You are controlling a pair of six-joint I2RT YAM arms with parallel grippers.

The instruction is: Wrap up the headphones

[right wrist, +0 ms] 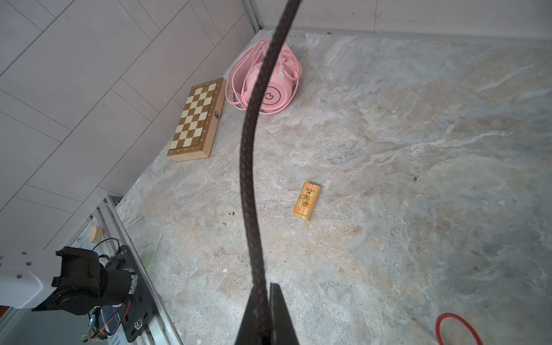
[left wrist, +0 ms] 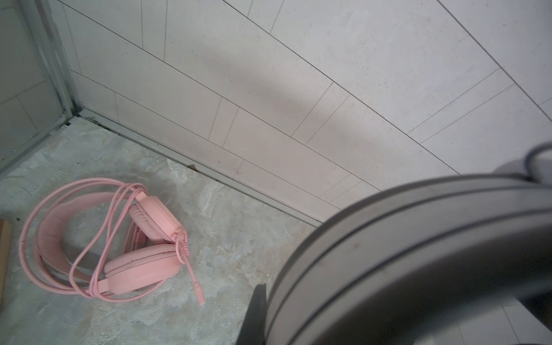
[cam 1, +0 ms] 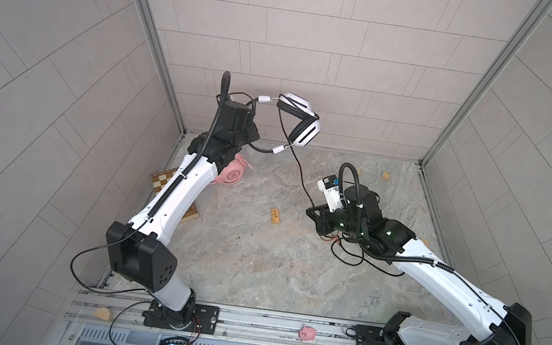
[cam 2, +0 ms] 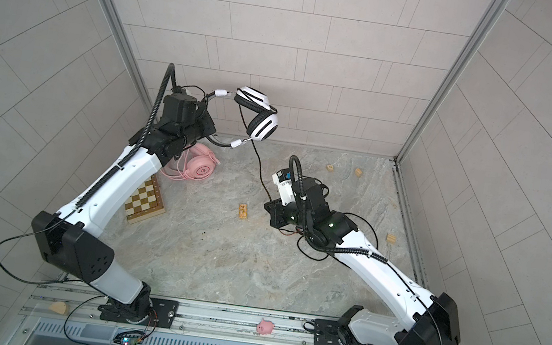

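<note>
Headset in hand: the white-and-black over-ear headset [cam 1: 301,122] hangs in the air over the far edge of the stone-patterned table [cam 1: 238,248], toward its far left corner, with its ear cups [cam 1: 305,134] folded close together.
Left tool: the left tool [cam 1: 253,133] is clamped on the padded headband [left wrist: 418,254], which fills the left wrist view close up.
Right tool: the right tool [right wrist: 264,313] is closed fully onto the thin black braided cable [right wrist: 248,149], above the middle of the table.
Cable run: it leaves one ear cup and slopes down to the right tool, a little slack rather than taut.
Other headset: the all-pink over-ear headset [left wrist: 143,248] lies in the far left corner, its pink cable [left wrist: 93,288] already looped round the band.
Handling: likely light. The band looks stiff but springy, the cups hang on thin sliders, and the cord is limp and holds no shape.
Where to hold: the band's middle seems the soundest grip. The cord is best pinched a little way from the cup, not at the joint.
Risk: a hard pull could strain the cord's root or twist the headset in the grip.
</note>
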